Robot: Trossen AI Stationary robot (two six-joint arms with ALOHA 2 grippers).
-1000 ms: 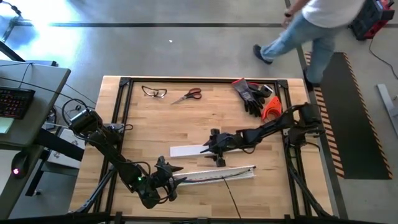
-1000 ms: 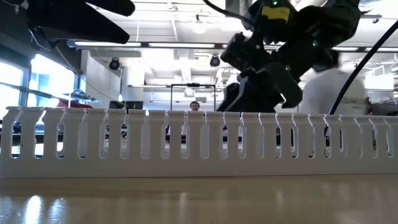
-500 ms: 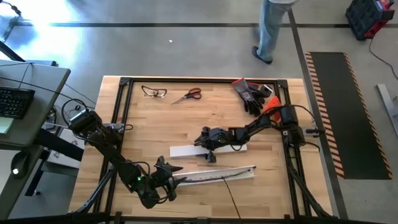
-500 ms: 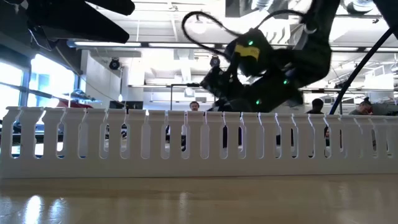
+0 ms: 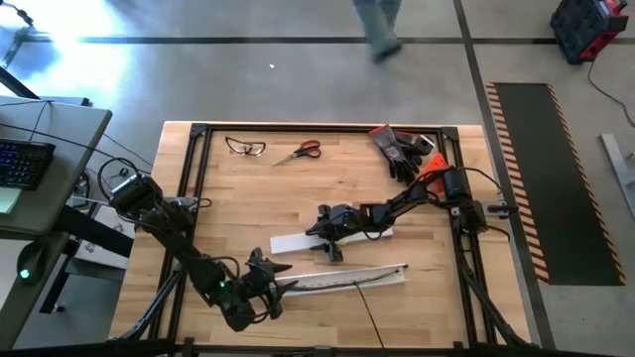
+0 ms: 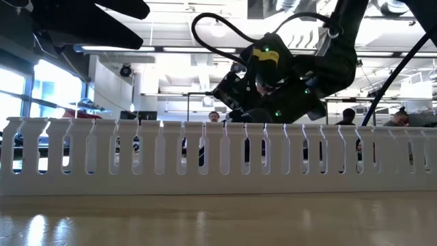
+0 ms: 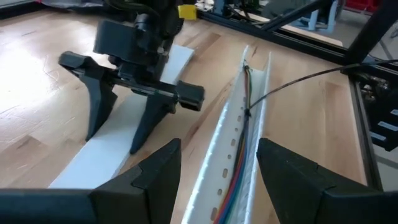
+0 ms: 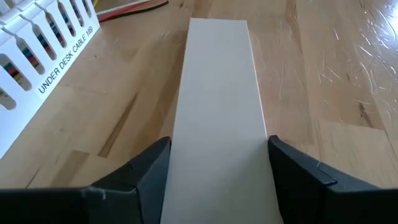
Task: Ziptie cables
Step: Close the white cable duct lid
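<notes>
The cables (image 7: 244, 134), thin red, blue, green and dark wires, lie lengthwise inside the white slotted channel (image 5: 342, 278). One dark wire (image 5: 369, 305) leaves it toward the near edge. My left gripper (image 7: 217, 149) is open at the channel's left end (image 5: 270, 284), one finger on either side of it. My right gripper (image 8: 217, 144) points down and has closed on a flat white strip (image 5: 298, 240) that lies on the table beyond the channel. Its fingers straddle the strip's width (image 7: 112, 140). My right gripper grips the flat white strip (image 8: 217, 81) from above, its fingers across the strip near its middle, one at each long edge. The fingers (image 8: 149, 168) touch those edges. The strip lies flat on the table.
Scissors (image 5: 300, 152) and safety glasses (image 5: 246, 148) lie near the far edge. Black and orange gloves (image 5: 405, 154) sit at the far right corner. A black frame (image 5: 193, 159) borders the table. A person (image 5: 377, 25) walks past beyond the far edge.
My right gripper has moved toward the table's left and down, coming low over the flat white strip with its fingers astride it. The person beyond the far edge has walked leftward.
</notes>
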